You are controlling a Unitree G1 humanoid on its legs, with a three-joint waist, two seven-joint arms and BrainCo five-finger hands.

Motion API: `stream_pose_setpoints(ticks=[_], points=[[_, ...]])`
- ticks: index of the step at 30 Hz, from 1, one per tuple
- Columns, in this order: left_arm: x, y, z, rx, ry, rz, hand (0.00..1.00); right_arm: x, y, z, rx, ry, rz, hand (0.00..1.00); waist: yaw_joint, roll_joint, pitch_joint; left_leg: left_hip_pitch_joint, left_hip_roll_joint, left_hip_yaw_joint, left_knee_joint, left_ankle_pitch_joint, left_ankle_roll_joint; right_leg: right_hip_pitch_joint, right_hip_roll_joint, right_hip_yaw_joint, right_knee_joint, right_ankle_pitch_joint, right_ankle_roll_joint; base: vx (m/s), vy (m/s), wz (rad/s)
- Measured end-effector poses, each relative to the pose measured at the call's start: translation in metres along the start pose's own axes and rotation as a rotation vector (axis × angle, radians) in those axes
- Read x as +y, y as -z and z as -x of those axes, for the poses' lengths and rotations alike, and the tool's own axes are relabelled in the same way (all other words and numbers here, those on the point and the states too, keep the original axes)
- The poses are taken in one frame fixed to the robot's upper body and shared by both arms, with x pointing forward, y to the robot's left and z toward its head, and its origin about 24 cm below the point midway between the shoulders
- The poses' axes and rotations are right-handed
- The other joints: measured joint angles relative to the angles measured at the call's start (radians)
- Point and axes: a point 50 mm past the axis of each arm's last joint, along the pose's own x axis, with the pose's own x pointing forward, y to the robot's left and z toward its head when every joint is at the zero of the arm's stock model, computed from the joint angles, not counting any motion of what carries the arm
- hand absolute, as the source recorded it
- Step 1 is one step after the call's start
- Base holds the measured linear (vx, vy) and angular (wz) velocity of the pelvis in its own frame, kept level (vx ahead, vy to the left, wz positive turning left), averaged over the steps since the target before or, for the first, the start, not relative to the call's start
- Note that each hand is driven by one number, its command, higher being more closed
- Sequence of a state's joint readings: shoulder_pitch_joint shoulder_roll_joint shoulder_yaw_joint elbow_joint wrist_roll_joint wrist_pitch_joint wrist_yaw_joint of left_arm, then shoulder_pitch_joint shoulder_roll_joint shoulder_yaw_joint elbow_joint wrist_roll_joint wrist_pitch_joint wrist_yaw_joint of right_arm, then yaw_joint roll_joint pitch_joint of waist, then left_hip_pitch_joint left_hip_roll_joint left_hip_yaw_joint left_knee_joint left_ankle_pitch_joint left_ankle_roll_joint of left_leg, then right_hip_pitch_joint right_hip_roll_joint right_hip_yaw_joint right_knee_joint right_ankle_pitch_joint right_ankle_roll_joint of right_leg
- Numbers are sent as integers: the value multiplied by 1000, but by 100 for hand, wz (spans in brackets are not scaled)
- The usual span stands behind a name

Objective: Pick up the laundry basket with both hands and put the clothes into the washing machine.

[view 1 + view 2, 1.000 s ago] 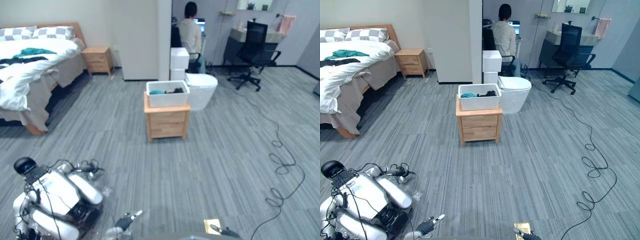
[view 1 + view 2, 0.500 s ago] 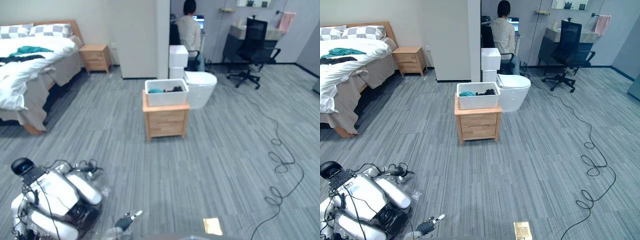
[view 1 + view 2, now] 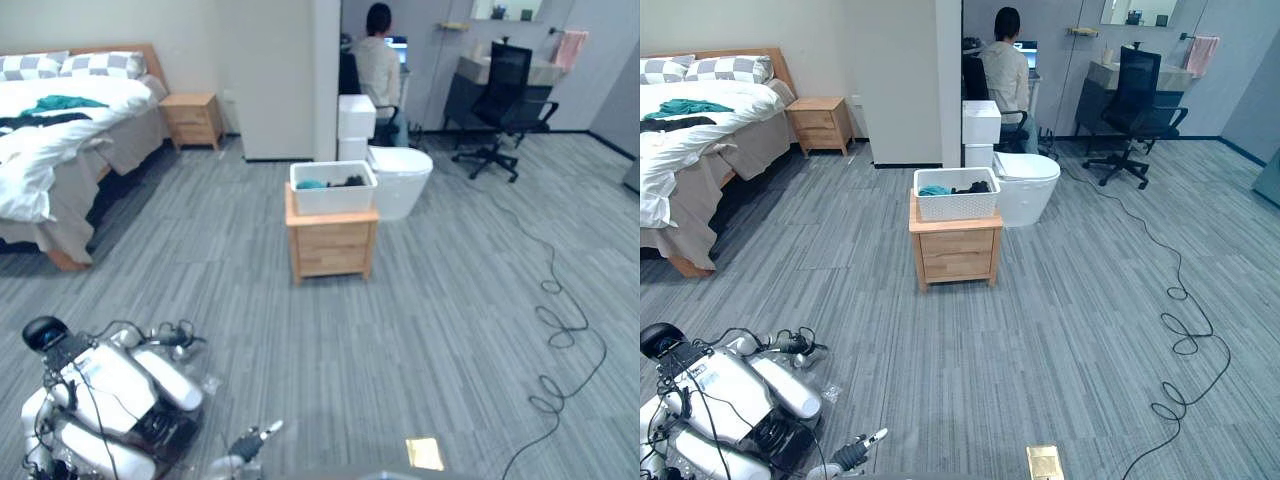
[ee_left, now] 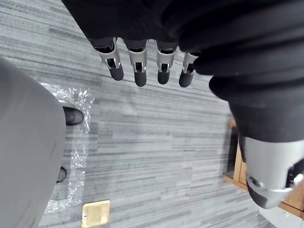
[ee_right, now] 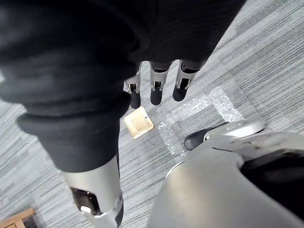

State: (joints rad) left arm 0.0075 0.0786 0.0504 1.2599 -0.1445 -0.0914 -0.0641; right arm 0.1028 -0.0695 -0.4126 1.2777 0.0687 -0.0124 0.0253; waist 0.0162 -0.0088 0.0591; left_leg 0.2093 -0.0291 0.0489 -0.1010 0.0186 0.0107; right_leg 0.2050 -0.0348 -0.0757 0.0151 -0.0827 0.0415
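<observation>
A white laundry basket (image 3: 333, 186) with teal and dark clothes in it stands on a small wooden cabinet (image 3: 332, 243) in the middle of the room, several steps ahead of me. My left hand (image 4: 137, 66) hangs over the grey floor with its fingers straight and nothing in it. My right hand (image 5: 154, 83) also hangs low with straight, empty fingers. Both hands are far from the basket.
A white robot (image 3: 100, 400) lies on the floor at the lower left, beside clear plastic wrap (image 4: 78, 156). A brass floor plate (image 3: 424, 452) is near my feet. A bed (image 3: 60, 130) stands at left, a toilet (image 3: 400, 180) behind the basket, and a seated person (image 3: 380, 60) and an office chair (image 3: 505, 85) beyond.
The right hand's fingertips, seen by the brass plate at the bottom edge one second ago, have dropped out of the eye views. The camera has shifted slightly.
</observation>
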Motion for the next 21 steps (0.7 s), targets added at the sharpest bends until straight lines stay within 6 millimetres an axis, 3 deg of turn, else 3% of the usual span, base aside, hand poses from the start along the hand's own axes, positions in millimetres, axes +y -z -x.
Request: stream_pose_setpoints(ticks=[8,10,11,13,14,16,17,20,21], points=[[1,-2,0,-5,-2,-1,0,2,-6,-1,-12,-11,39,0,2,2,6,-10,6,39,0,-6,-2,-32,6,39,19,3,-4,-4,-3,-13],[1,-2,0,-7,-1,-1,0,3,-10,-1,-22,-12,43,0,1,2,9,-27,3,48,0,-10,4,-77,2,49,72,-24,9,-28,-9,-16],[1,-5,-1,-17,0,-3,0,4,-13,-1,-30,-15,41,0,1,-11,18,-36,-9,43,1,-14,10,-117,-11,45,138,-62,14,-8,6,17],[4,-11,-1,-35,-5,-9,0,6,-14,-1,-38,-20,26,0,-1,-27,41,-39,-41,43,0,-26,28,-168,-58,23,274,-135,60,10,13,40],[3,-13,-1,-46,-2,-9,0,6,-13,-1,-45,-20,2,0,-1,-33,50,-39,-54,44,1,-30,34,-207,-88,15,375,-168,104,34,10,38],[3,-23,-3,-70,-6,25,0,7,-19,-1,-77,-28,-35,0,1,-40,86,-14,-77,44,17,-44,55,-421,-146,-2,813,-149,14,98,4,32],[2,-26,-3,-78,-6,24,0,9,-19,-1,-78,-32,-51,0,0,-33,103,5,-72,39,25,-53,68,-437,-150,-10,866,-156,17,162,12,21],[1,-28,-3,-82,0,10,0,10,-15,-1,-67,-33,-89,0,-2,-32,122,32,-28,33,60,-104,78,-489,-144,-89,793,-163,19,160,6,3],[1,-30,-3,-82,1,0,0,9,-14,0,-64,-26,-123,0,-7,-23,121,27,2,28,83,-131,63,-496,-123,-122,630,-141,27,275,-77,9]])
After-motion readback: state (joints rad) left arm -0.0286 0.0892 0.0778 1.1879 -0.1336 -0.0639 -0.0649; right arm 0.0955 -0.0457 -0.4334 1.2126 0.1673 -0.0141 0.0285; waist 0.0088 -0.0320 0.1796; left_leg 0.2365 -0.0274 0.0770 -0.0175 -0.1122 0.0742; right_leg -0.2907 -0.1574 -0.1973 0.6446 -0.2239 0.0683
